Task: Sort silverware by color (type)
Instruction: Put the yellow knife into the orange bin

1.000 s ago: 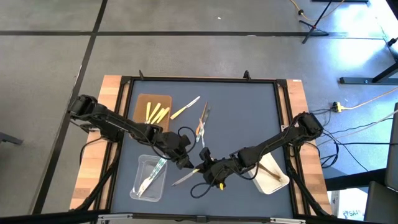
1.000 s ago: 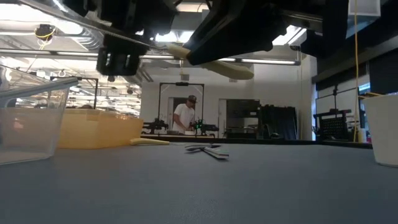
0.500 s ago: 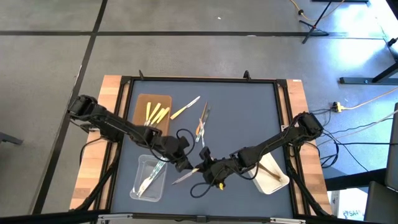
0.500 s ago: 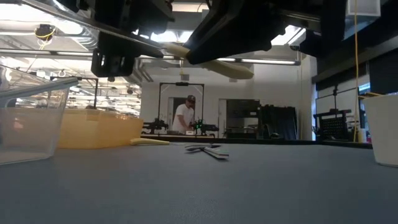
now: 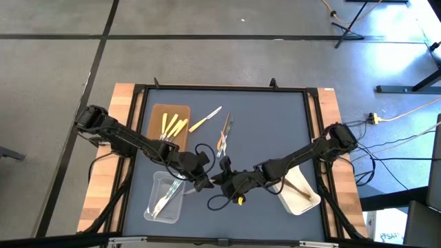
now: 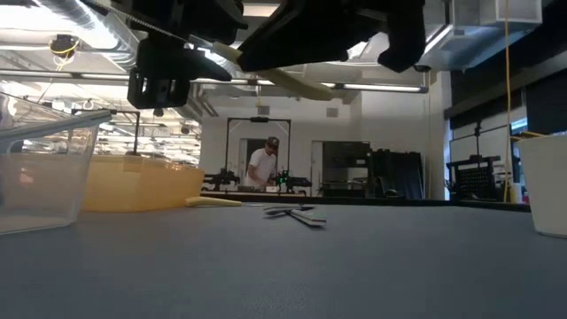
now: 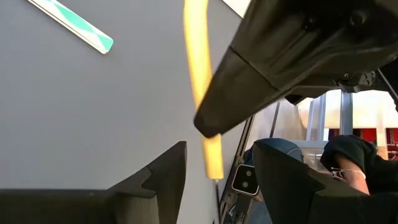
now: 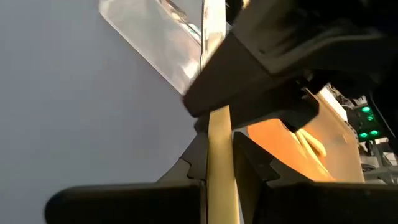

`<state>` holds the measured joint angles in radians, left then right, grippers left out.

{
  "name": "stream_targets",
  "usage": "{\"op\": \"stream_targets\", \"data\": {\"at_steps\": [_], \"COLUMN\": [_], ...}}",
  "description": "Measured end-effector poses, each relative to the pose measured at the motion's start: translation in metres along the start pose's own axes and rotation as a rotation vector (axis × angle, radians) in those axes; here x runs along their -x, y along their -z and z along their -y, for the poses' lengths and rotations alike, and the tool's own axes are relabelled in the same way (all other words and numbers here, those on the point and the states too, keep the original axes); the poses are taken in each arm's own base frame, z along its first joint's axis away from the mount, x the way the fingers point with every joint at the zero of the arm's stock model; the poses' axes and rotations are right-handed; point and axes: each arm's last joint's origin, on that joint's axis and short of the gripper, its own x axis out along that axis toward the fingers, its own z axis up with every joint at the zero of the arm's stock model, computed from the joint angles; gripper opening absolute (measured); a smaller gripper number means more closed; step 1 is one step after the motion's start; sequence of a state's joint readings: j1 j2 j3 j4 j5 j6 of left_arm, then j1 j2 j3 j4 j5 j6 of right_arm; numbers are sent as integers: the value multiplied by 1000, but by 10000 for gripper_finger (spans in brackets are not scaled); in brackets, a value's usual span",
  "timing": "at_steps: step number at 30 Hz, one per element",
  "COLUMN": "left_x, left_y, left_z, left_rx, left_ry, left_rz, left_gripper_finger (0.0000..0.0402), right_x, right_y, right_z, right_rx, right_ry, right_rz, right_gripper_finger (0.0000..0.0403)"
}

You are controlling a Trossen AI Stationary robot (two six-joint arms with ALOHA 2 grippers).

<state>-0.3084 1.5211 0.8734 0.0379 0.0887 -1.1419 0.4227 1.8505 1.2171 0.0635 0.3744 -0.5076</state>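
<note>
Right tool (image 5: 219,180) shifted left, pinching yellow utensil (image 8: 219,124) | left tool (image 5: 204,183) spread | trays: 3

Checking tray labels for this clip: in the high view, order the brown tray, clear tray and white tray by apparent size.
1. clear tray, largest.
2. brown tray and white tray: unranked; the right arm covers part of the white one.

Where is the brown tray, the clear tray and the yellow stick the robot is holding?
brown tray (image 5: 156,116): high view, bare upper left part.
clear tray (image 5: 161,180): high view, bare upper left floor.
yellow stick (image 8: 219,134): right wrist view, middle of handle.
</note>
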Motion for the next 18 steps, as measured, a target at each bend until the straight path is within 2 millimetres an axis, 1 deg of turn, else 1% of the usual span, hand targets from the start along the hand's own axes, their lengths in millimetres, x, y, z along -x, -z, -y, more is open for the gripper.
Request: {"op": "stream_targets", "data": {"at_steps": [12, 15, 18], "left_x": [0, 0, 0], "left_y": [-1, -2, -1], "left_z": [-1, -1, -1], "left_rx": [4, 4, 5], "left_ry": [-2, -3, -3], "left_rz": [5, 6, 5], "left_gripper_finger": [178, 170, 153], "right_x": [-1, -1, -1], "right_y": [1, 1, 1], "right_z": [1, 1, 1], "right_rx": [-2, -2, -2], "right_ry": [2, 2, 2], "right_rz": [-3, -3, -3], "right_gripper_finger": [34, 34, 34]}}
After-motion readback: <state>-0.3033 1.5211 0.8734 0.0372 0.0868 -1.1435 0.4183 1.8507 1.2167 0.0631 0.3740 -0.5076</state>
